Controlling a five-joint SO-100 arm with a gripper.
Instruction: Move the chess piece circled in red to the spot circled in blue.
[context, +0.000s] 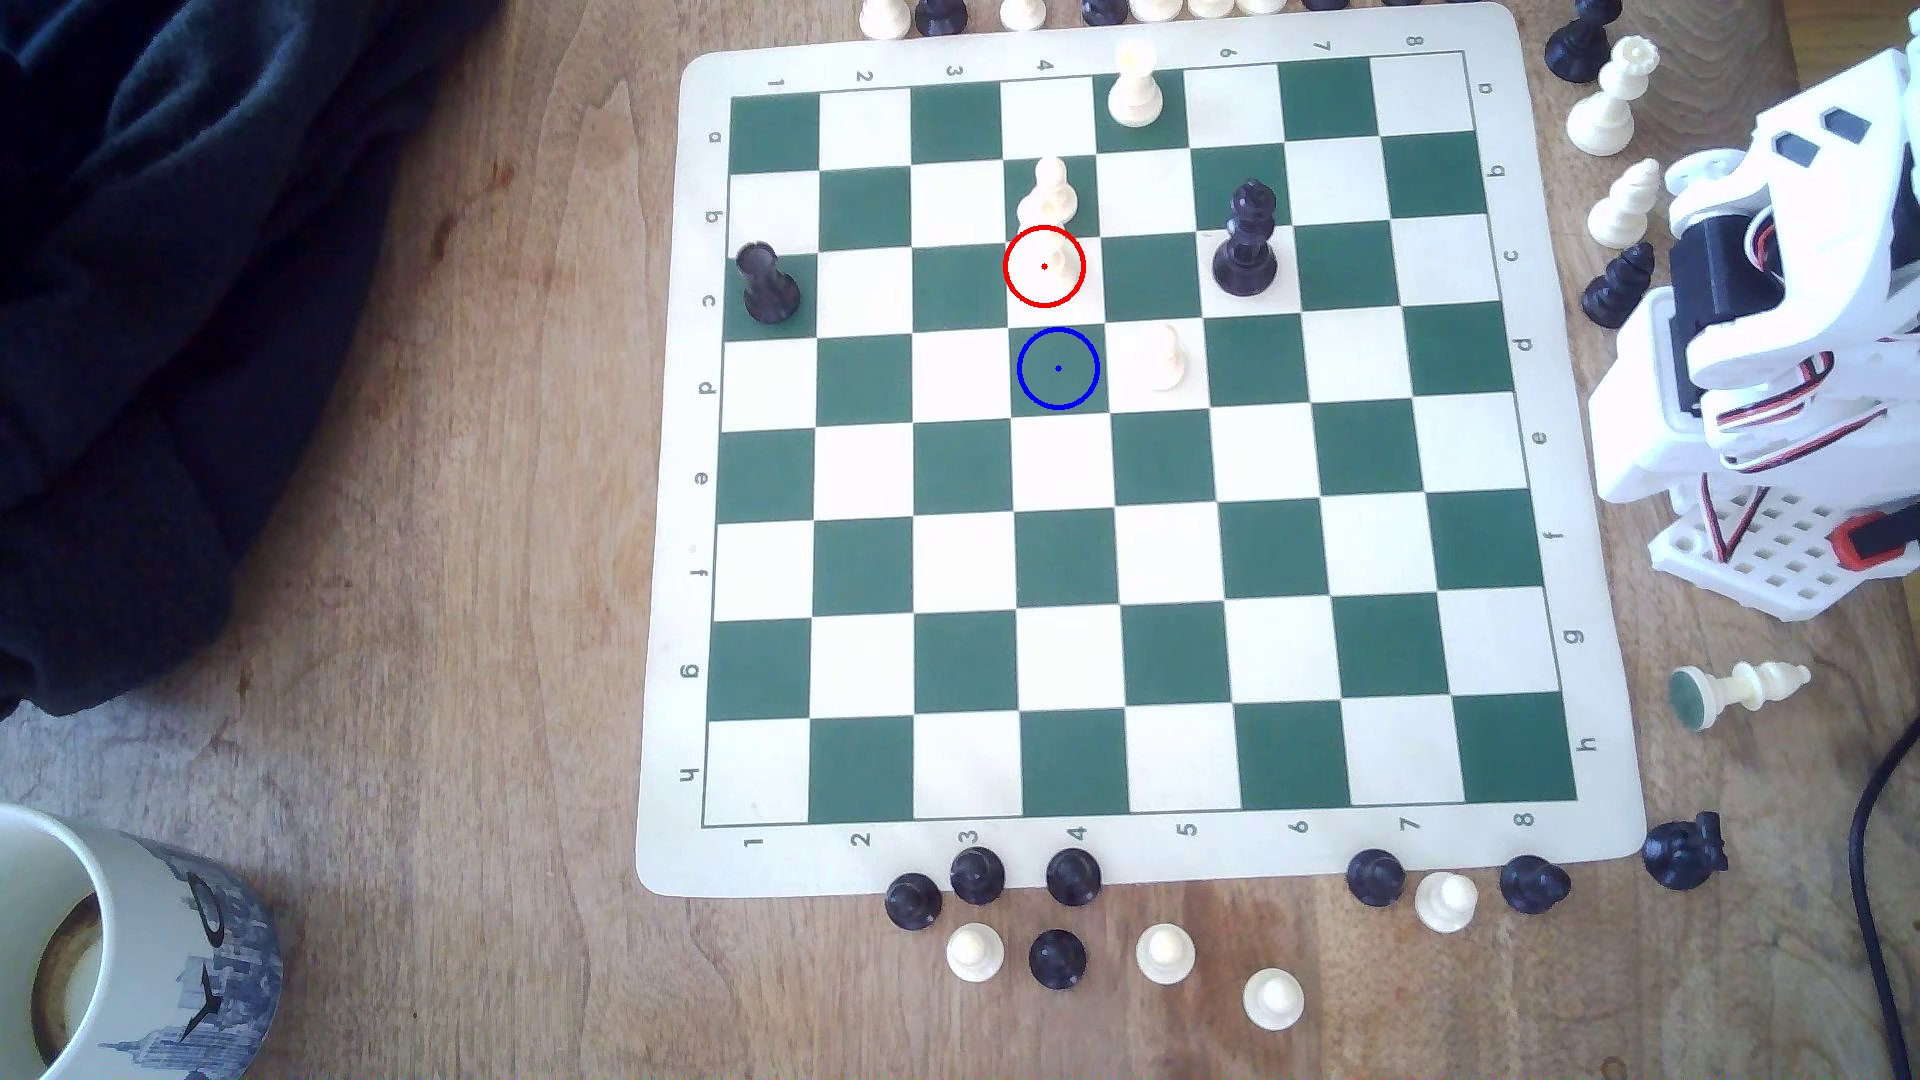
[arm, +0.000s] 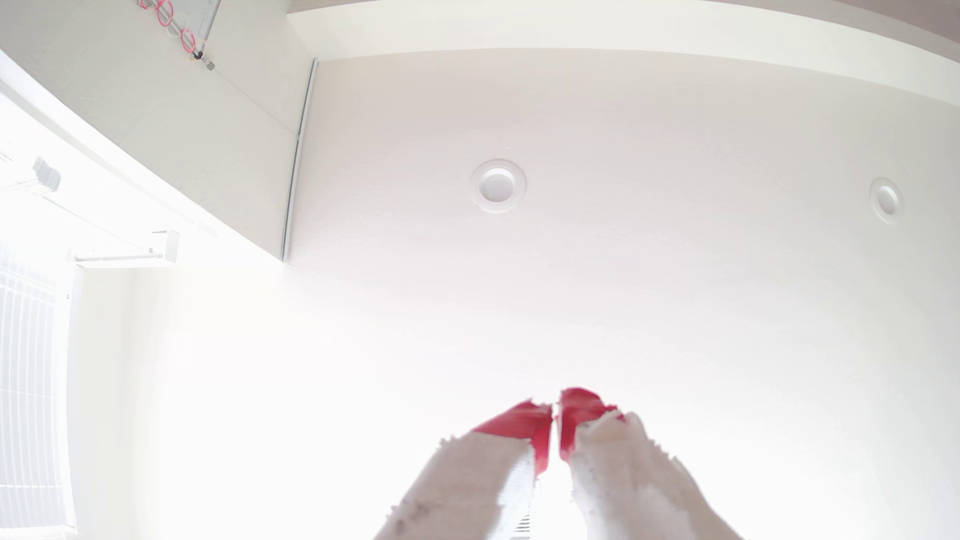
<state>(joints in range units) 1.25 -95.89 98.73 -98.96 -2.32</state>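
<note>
Red-tipped pincer (arm: 556, 415) nearly closed on nothing (aimed at ceiling (arm: 623, 130)), my arm (context: 1766, 312) folded off-board, pawn (context: 1049, 265) far away, upright beside blue spot (context: 1058, 386).

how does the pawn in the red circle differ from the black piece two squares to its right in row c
The red-circled pawn is cream and short, with a plain round head; the black piece is dark, much taller and has a crowned top. The pawn stands on a cream square and blends into it; the black piece's base sits on a cream square too, yet it stands out sharply. Both stand upright in row c, untouched by the hand.
</note>
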